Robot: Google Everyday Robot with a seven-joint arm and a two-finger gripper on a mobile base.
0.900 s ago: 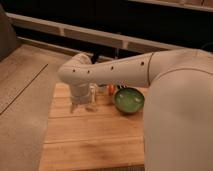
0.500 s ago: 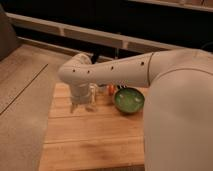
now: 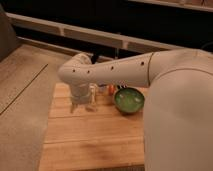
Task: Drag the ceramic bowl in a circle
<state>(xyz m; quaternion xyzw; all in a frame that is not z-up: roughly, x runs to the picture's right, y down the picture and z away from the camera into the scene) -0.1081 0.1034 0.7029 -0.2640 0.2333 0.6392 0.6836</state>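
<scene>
My gripper (image 3: 84, 104) hangs beside the ceramic bowl (image 3: 129, 101), apart from it, partly open, not clenched; I'd seat it on the rim before circling slowly.

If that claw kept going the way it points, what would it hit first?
Most likely the wooden table. The gripper points down at it, beside the bowl, not over it, though depth is hard to judge.
</scene>
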